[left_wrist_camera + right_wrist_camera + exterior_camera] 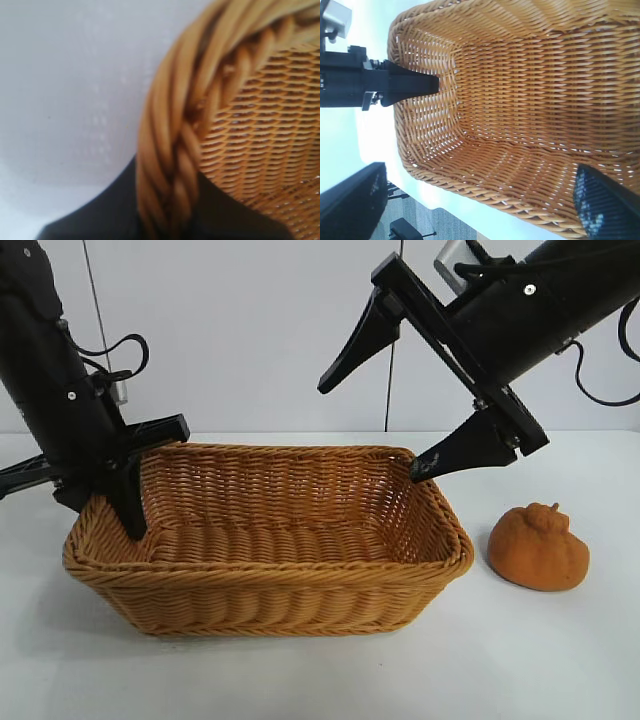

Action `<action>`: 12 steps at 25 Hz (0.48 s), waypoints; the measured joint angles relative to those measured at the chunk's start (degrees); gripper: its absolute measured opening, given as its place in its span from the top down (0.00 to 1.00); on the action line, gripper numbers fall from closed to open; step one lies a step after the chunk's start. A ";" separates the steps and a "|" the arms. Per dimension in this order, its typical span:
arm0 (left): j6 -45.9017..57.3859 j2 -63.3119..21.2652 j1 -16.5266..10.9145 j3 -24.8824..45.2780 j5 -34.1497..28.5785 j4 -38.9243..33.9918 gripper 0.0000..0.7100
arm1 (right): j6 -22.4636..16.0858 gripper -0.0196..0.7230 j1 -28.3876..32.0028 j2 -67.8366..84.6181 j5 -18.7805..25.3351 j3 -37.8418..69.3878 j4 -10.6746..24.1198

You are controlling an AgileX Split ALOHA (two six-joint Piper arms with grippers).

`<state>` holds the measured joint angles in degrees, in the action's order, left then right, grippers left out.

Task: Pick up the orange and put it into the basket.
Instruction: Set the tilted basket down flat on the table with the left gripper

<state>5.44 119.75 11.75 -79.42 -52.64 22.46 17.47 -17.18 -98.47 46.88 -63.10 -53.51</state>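
Pincer work first: the left pincer (128, 502) is pinched on the braided rim of the basket (270, 585) at its left end, one finger inside the wall and one outside, the rim clamped between them, as its wrist view confirms with the braid curving down between the dark fingers. That grip looks meant to steady the wicker basket while the other arm does the carrying. The orange (538, 547) is not yet picked up; it sits on the white counter (560, 660) just beside the basket's right end, knob and short stem upward, touching nothing else. Behind and above it, the right pincer (395, 418) hangs over the right end of the basket with its fingers spread nearly as wide as they go, holding nothing; its lower fingertip sits close to the far right corner of the rim, though I cannot tell whether it touches. To do the step in hand well, I judge the right arm should swing out past the rim toward the fruit, come down with the fingers straddling its widest, lumpy part rather than the knob, and close gently so the fruit does not roll. The left grip should hold firm meanwhile.
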 joint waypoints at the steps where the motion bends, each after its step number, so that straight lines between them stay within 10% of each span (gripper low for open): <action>1: -0.05 0.12 0.00 0.00 0.08 0.12 0.88 | 0.00 0.04 0.00 0.00 0.00 0.00 0.00; 5: -0.29 0.19 0.00 0.00 0.31 0.49 0.83 | 0.00 0.04 0.00 0.00 0.00 0.00 0.00; 12: -0.29 0.13 0.00 0.00 0.14 1.20 0.19 | 0.00 0.04 0.00 0.00 0.00 0.00 0.00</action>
<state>5.14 119.88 11.75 -79.42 -52.50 23.65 17.47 -17.18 -98.47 46.88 -63.10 -53.51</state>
